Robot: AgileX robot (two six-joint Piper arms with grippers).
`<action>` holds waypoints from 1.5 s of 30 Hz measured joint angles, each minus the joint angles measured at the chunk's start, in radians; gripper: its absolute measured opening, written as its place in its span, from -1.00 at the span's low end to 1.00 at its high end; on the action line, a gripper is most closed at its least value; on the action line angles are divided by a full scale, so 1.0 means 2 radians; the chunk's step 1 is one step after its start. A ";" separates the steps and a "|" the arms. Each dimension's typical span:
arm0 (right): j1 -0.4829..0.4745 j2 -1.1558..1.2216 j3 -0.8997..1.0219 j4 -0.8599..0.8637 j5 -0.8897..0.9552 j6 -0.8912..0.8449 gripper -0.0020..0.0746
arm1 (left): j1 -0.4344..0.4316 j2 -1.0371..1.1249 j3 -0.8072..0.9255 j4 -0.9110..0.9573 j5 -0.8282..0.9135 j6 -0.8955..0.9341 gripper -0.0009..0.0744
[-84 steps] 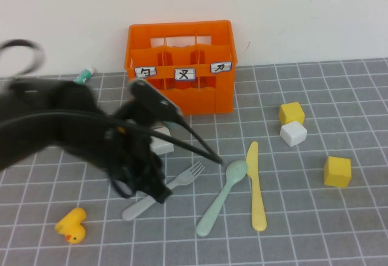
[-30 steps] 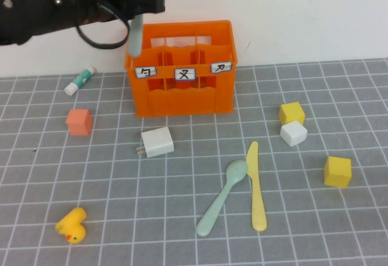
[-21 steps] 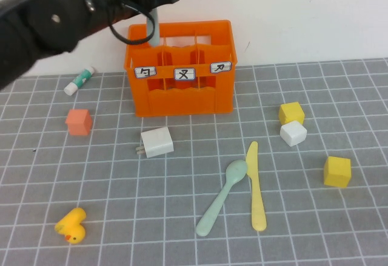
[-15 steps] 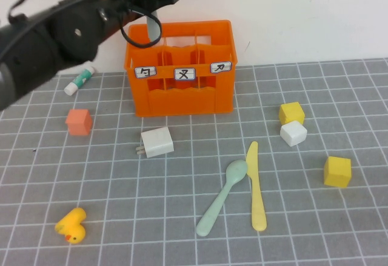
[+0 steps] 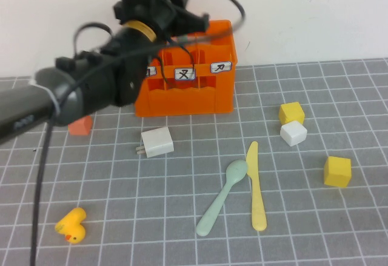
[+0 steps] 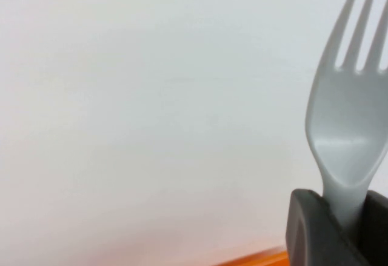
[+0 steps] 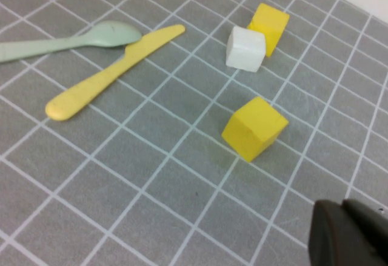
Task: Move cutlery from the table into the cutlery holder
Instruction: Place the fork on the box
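Observation:
My left gripper point(image 5: 183, 16) hangs over the back left of the orange cutlery holder point(image 5: 194, 99). It is shut on the neck of the pale grey-green fork point(image 6: 348, 126), whose tines stand against the white wall in the left wrist view. The arm hides the fork in the high view. On the table point(image 5: 182, 217) the mint-green spoon point(image 5: 221, 199) and the pale yellow knife point(image 5: 256, 187) lie side by side in front of the holder. They also show in the right wrist view, spoon point(image 7: 66, 42) and knife point(image 7: 109, 72). My right gripper point(image 7: 348, 232) is shut and empty above the tiles near a yellow cube.
A white block point(image 5: 157, 142) lies in front of the holder. Two yellow cubes point(image 5: 291, 113) point(image 5: 337, 171) and a white cube point(image 5: 293, 133) stand at the right. A yellow duck point(image 5: 71, 225) sits front left, and a salmon cube point(image 5: 79, 125) peeks from under the left arm.
The left arm has lifted the fork off the table and swung right with it, from beside the holder's left corner to above the holder. Spoon and knife have not moved.

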 joint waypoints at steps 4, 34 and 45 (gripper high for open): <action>0.000 0.000 0.001 0.000 -0.004 0.000 -0.95 | 0.000 0.029 0.000 0.064 -0.046 -0.024 -0.71; 0.000 0.000 0.011 0.008 -0.020 0.000 -0.95 | 0.004 -0.133 0.000 0.097 0.113 -0.108 -0.71; 0.000 0.000 0.011 0.018 -0.020 0.000 -0.95 | 0.004 -0.073 0.000 0.102 0.029 -0.121 -0.71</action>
